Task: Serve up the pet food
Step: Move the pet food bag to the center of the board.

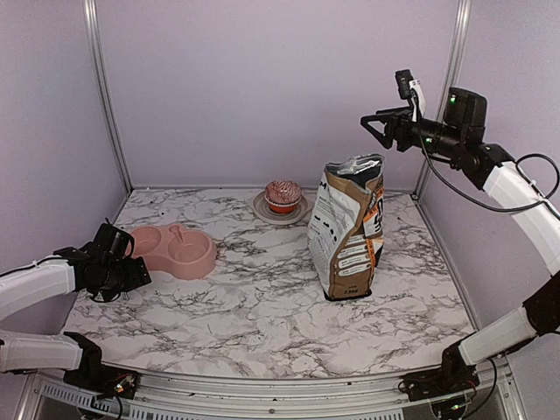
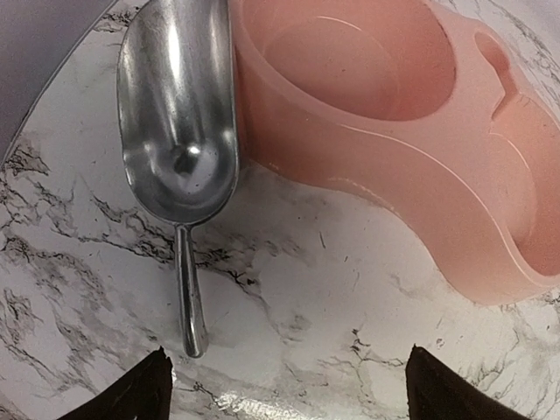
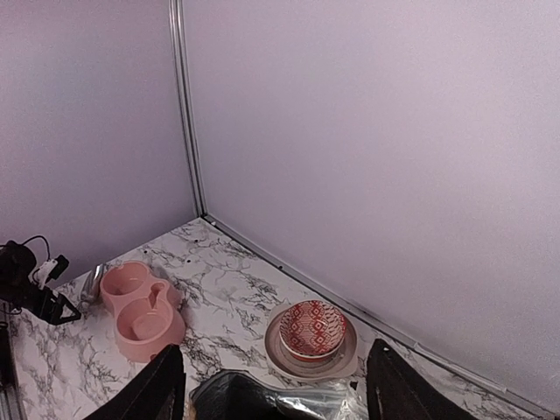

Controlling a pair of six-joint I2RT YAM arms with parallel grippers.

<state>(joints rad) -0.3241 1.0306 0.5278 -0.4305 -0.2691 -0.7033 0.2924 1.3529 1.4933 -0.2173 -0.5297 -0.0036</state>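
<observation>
No pet food shows; only its printed paper bag (image 1: 350,227) stands upright right of centre, its top open (image 3: 289,404). My right gripper (image 1: 374,131) hangs open high above the bag's mouth (image 3: 276,394), holding nothing. A metal scoop (image 2: 179,131) lies empty on the marble against the pink double bowl (image 2: 394,114), its handle pointing toward my left gripper (image 2: 289,389). That gripper is open and low over the table, just short of the handle's end, at the left of the pink bowl (image 1: 175,249). Both wells of the pink bowl (image 3: 140,311) look empty.
A red patterned bowl (image 1: 283,194) sits on a beige plate (image 1: 280,213) at the back centre, well behind and to the left of the bag; the right wrist view shows the same bowl (image 3: 312,328). Lilac walls with metal corner posts (image 1: 105,96) enclose the marble table (image 1: 262,306).
</observation>
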